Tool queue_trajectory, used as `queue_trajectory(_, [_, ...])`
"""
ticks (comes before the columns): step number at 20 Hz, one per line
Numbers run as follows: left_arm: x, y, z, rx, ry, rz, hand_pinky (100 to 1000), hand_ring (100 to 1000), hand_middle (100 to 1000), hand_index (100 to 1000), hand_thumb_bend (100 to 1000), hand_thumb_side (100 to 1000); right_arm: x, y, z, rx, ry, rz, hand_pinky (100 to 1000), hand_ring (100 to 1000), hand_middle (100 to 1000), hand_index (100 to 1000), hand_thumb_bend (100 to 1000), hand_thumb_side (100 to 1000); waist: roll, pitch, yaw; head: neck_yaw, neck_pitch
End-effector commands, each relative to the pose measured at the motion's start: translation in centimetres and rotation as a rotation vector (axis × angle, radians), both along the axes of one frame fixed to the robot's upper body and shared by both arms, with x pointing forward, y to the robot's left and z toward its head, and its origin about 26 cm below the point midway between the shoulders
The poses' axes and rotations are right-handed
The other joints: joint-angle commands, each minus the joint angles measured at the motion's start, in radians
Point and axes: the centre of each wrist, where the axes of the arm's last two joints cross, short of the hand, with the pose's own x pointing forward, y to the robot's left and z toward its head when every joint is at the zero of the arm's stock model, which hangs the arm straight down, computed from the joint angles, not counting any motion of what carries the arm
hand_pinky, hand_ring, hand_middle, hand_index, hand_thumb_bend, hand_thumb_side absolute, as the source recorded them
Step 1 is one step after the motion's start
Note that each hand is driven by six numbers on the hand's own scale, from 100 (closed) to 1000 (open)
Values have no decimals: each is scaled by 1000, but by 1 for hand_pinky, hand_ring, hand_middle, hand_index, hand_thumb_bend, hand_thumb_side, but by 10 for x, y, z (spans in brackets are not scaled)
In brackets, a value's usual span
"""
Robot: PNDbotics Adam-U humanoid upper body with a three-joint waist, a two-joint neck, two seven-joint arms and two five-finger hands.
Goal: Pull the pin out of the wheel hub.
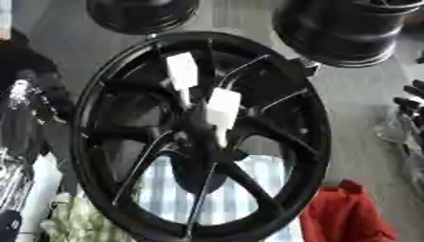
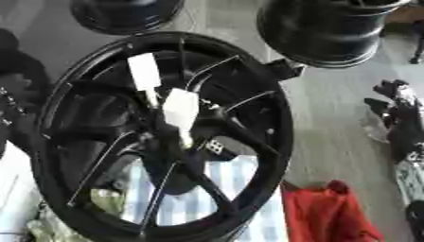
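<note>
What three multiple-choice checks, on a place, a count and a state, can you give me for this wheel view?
1. The red cloth lies: A upper left; B lower right of the wheel; C on the hub.
2. White pieces at the hub: A one; B two; C four.
3. The white pieces are: A on the floor; B in a hand; C seated at the hub.
B: the cloth shows below the rim's right side. B: two stand side by side. C: both stick out of the hub.
</note>
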Motion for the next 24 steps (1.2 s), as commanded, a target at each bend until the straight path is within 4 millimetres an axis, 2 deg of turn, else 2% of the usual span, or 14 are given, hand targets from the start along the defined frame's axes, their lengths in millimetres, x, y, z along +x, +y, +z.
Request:
queue_trajectory(1, [1, 3, 10, -2, -37, 16, 594, 731, 727, 764, 127, 859, 0, -5, 14, -24, -38, -5, 919, 753, 801, 829, 100, 780, 1, -22, 0, 0, -9])
queue_trajectory(7, [1, 1, 11, -1, -44, 16, 593, 729, 724, 763, 129, 857, 0, -5, 15, -14, -45, -15, 919, 754, 803, 831, 100, 778, -2, -22, 3, -1, -11])
queue_trajectory(12, [1, 2, 13, -20, -46, 18, 592, 725, 720, 762, 135, 856, 4, -6, 28, -23, -72, 8, 917, 751, 803, 832, 100, 762, -6, -25, 7, 6, -3])
queue_trajectory(17, [0, 7, 9, -9, -31, 31, 591, 723, 718, 761, 132, 860, 7, -12, 58, -63, -106, 65, 914, 745, 799, 830, 100, 740, -13, -36, -3, 14, 14])
queue_trajectory(18, [0, 8, 8, -4, -27, 33, 591, 723, 717, 761, 127, 864, 7, -13, 64, -76, -110, 77, 913, 745, 796, 831, 100, 817, -14, -38, -6, 15, 16])
queue_trajectory(19, [-1, 9, 7, 1, -24, 37, 590, 723, 717, 761, 130, 861, 7, -14, 73, -97, -115, 91, 913, 745, 798, 831, 100, 732, -15, -40, -10, 17, 19])
queue_trajectory(24, [-3, 18, 3, 16, -11, 62, 589, 722, 716, 761, 127, 862, 9, -14, 117, -200, -141, 159, 911, 744, 795, 830, 100, 705, -20, -50, -26, 23, 35])
